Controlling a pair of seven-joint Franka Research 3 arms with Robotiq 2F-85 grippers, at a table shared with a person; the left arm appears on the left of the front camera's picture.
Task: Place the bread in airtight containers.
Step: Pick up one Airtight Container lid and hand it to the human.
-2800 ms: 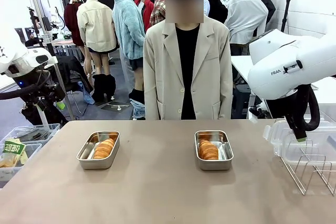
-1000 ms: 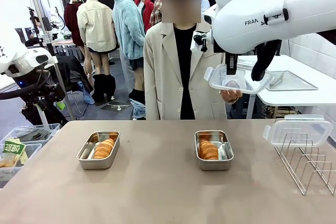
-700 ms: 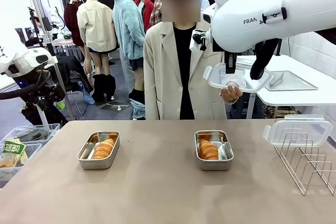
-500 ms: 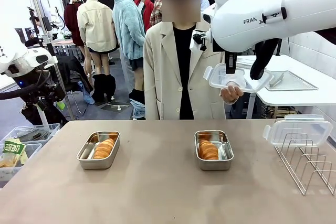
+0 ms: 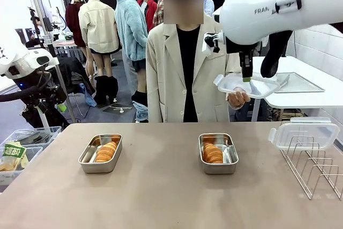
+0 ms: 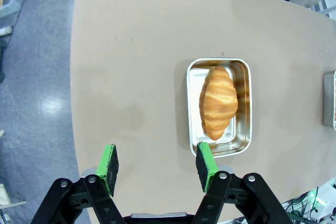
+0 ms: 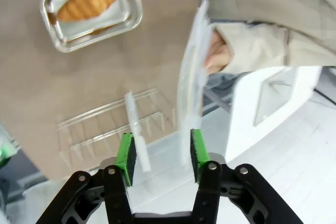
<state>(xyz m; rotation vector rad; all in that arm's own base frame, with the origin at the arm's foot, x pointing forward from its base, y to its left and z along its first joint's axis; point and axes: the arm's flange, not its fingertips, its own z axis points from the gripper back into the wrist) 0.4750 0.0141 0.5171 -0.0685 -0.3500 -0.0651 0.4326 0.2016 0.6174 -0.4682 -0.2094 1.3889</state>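
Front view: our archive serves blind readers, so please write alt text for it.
The right gripper points down onto a clear lid that a person's hand supports from below, past the table's far edge. On the table, two lidless steel pans each hold a golden roll.

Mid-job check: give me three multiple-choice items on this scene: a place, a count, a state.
1. Where is the lid that is off the rack? A on the floor; B in the person's hand, by the right claw; C under the rack.
2. Rolls in the left pan? A one; B none; C three.
3. Left claw? A shut on a roll; B shut on a lid; C open, empty.
Answers: B, the hand holds it up; A, one roll lies in it; C, its pads stand apart, nothing between.
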